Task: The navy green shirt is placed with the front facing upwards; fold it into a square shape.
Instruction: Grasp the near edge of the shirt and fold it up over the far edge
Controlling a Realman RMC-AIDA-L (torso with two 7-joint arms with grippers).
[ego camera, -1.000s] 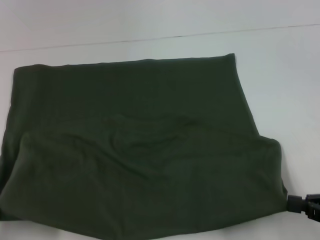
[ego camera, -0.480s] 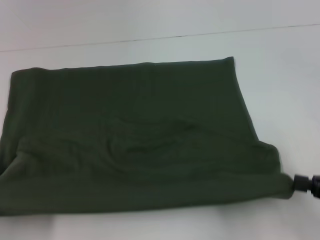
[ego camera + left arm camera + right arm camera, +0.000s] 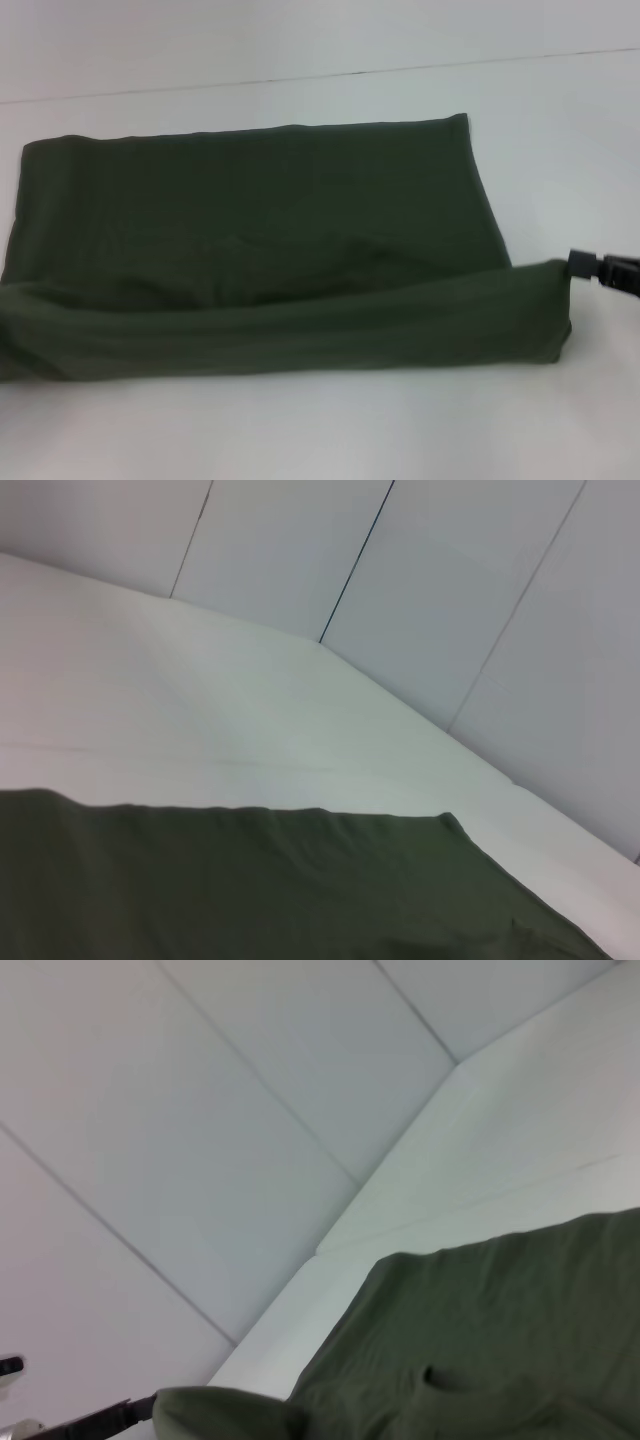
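Now the right gripper (image 3: 578, 263) clenches the right corner of the navy green shirt (image 3: 260, 210), whose near hem is lifted and doubled over across the white table (image 3: 560, 130); the left gripper's out of sight.

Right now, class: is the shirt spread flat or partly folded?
Partly folded. The shirt has its near edge doubled into a raised roll across its width, with the right gripper at that roll's right corner. Not yet square.
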